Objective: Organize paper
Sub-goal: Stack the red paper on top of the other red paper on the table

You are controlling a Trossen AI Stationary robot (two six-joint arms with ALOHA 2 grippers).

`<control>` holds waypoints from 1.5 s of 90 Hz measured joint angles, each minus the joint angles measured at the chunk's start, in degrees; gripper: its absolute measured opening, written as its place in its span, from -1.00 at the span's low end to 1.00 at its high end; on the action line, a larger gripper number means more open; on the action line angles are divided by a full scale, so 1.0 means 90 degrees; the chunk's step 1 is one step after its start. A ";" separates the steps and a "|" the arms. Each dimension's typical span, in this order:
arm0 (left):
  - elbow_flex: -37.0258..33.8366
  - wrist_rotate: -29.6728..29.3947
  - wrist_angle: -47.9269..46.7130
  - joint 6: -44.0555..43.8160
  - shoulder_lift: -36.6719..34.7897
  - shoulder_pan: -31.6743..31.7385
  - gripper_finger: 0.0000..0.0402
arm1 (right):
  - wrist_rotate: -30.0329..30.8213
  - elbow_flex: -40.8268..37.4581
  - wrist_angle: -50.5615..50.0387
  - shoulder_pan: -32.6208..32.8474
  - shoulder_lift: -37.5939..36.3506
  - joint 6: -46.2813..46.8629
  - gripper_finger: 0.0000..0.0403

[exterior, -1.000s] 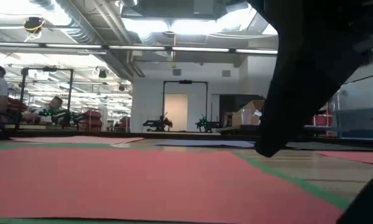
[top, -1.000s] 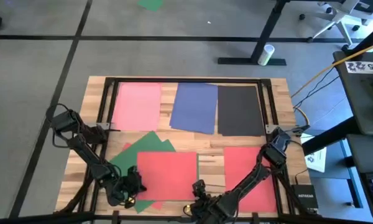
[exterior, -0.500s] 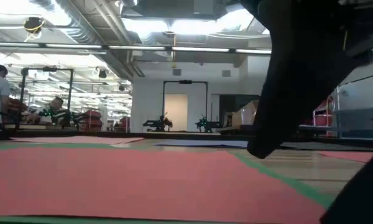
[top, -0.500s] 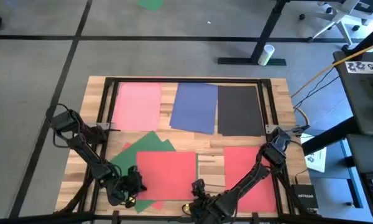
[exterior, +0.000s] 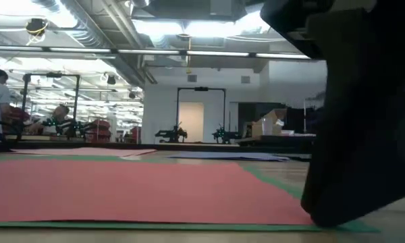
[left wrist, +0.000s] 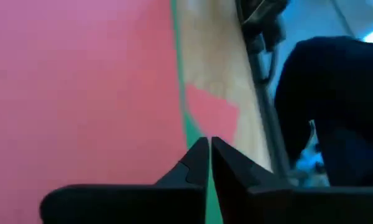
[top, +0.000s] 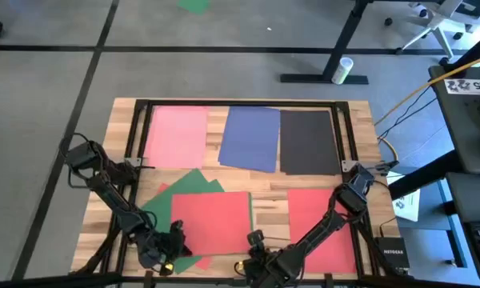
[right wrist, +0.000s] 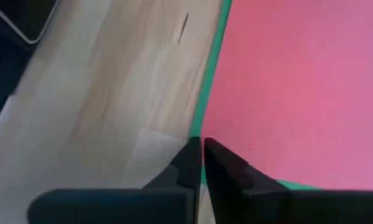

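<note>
A red paper sheet (top: pixel 212 222) lies on green sheets (top: pixel 188 188) at the table's near middle. Another red sheet (top: pixel 320 228) lies flat at the near right. Pink (top: pixel 176 136), blue (top: pixel 252 138) and black (top: pixel 308 142) sheets lie side by side along the far edge. My left gripper (top: pixel 174 238) is shut at the stack's near left edge. My right gripper (top: pixel 256 239) is shut at its near right edge. The low view shows the red sheet (exterior: pixel 142 192) flat on green, with a dark arm (exterior: pixel 371 135) at its right corner. My left gripper has its shut fingertips (left wrist: pixel 199 152) down on the green edge (left wrist: pixel 188 127) that shows beside the red sheet. Whether paper lies between the fingers, I cannot tell. My right gripper sets its shut fingertips (right wrist: pixel 191 152) against the thin green strip (right wrist: pixel 202 118) along the red sheet's right edge. The sheets lie flat on the table; a pinch cannot be told.
A black frame (top: pixel 136 144) runs around the wooden table top (top: pixel 272 210), with bare wood between the two red sheets. A green sheet (top: pixel 194 5) lies on the floor beyond the table. People and benches show in the room far behind.
The red sheet and the green one under it have slid a little toward the table's left edge, staying flat. My right gripper has followed at their right edge. In the low view the sheet's near right corner has come into sight.
</note>
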 joint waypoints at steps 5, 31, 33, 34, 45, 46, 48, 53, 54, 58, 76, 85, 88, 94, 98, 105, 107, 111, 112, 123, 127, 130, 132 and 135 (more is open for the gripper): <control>0.0128 0.0155 0.0001 0.0257 -0.0055 0.0074 -1.00 | -0.0008 0.0000 -0.0001 0.0000 0.0000 0.0026 -0.93; 0.0587 0.0529 -0.1369 0.0634 -0.0384 0.0374 -1.00 | -0.0019 0.0000 -0.0080 0.0007 0.0000 0.0051 -0.98; 0.0587 0.0570 -0.1522 0.0582 -0.0385 0.0401 -1.00 | -0.0017 0.0000 -0.0080 0.0009 0.0000 0.0052 -0.98; 0.0587 0.0600 -0.1595 0.0514 -0.0387 0.0415 -1.00 | -0.0018 0.0000 -0.0081 0.0010 0.0000 0.0052 -0.98; 0.0587 0.0835 -0.2333 -0.0053 -0.0387 0.0539 -1.00 | -0.0025 0.0069 -0.0199 0.0050 0.0000 0.0044 -0.98; 0.0587 0.0848 -0.2381 -0.0072 -0.0387 0.0547 -1.00 | -0.0029 0.0088 -0.0234 0.0052 0.0000 0.0043 -0.98; 0.0587 0.0865 -0.2462 -0.0112 -0.0387 0.0554 -1.00 | -0.0042 0.0125 -0.0305 0.0057 0.0000 0.0043 -0.98; 0.0587 0.0884 -0.2559 -0.0174 -0.0387 0.0582 -1.00 | -0.0022 0.0254 -0.0509 0.0087 0.0000 0.0052 -0.98; 0.0587 0.0886 -0.2561 -0.0174 -0.0387 0.0581 -1.00 | -0.0005 0.0283 -0.0545 0.0088 0.0000 0.0052 -0.98; 0.0587 0.0889 -0.2570 -0.0174 -0.0387 0.0591 -1.00 | 0.0093 0.0408 -0.0682 0.0098 0.0000 0.0054 -0.98; 0.0449 0.0894 -0.2625 -0.0209 -0.0387 0.0729 -1.00 | -0.0044 0.0612 -0.0905 0.0129 0.0000 0.0065 -0.97; 0.0338 0.0892 -0.2614 -0.0315 -0.0337 0.0791 -1.00 | -0.0158 0.0610 -0.0908 0.0129 0.0000 0.0065 -0.93; 0.0301 0.0894 -0.2612 -0.0319 -0.0297 0.0799 -1.00 | -0.0183 0.0612 -0.0903 0.0129 0.0000 0.0065 -0.91; 0.0218 0.0909 -0.2584 -0.0365 -0.0203 0.0832 -1.00 | -0.0193 0.0611 -0.0911 0.0129 0.0000 0.0049 -0.84; 0.0166 0.0932 -0.2547 -0.0402 -0.0141 0.0863 -1.00 | -0.0194 0.0611 -0.0916 0.0129 0.0000 0.0026 -0.78; 0.0097 0.0974 -0.2349 -0.0475 -0.0051 0.0916 -1.00 | -0.0175 0.0586 -0.0893 0.0129 0.0000 -0.0099 -0.68; 0.0075 0.0989 -0.2282 -0.0486 -0.0025 0.0929 -1.00 | -0.0160 0.0554 -0.0872 0.0124 0.0000 -0.0106 -0.65; 0.0050 0.0999 -0.2220 -0.0483 0.0015 0.0945 -1.00 | -0.0138 0.0494 -0.0879 0.0109 0.0000 -0.0116 -0.60; 0.0048 0.0999 -0.2213 -0.0476 0.0020 0.0949 -1.00 | -0.0140 0.0480 -0.0887 0.0101 0.0000 -0.0118 -0.59; 0.0043 0.1019 -0.2101 -0.0313 0.0031 0.0959 -1.00 | -0.0184 0.0309 -0.0871 0.0039 -0.0003 -0.0114 -0.51; 0.0042 0.1036 -0.2076 -0.0266 0.0037 0.0961 -1.00 | -0.0160 0.0238 -0.0867 0.0036 -0.0005 -0.0105 -0.51; 0.0043 0.1037 -0.2070 -0.0253 0.0038 0.0961 -1.00 | -0.0137 0.0226 -0.0864 0.0027 -0.0011 -0.0102 -0.50; 0.0043 0.1037 -0.2073 -0.0261 0.0038 0.0961 -1.00 | -0.0116 0.0223 -0.0888 0.0027 -0.0017 -0.0105 -0.50; 0.0043 0.1043 -0.2075 -0.0288 0.0039 0.0960 -1.00 | -0.0066 0.0214 -0.0948 0.0029 -0.0017 -0.0105 -0.50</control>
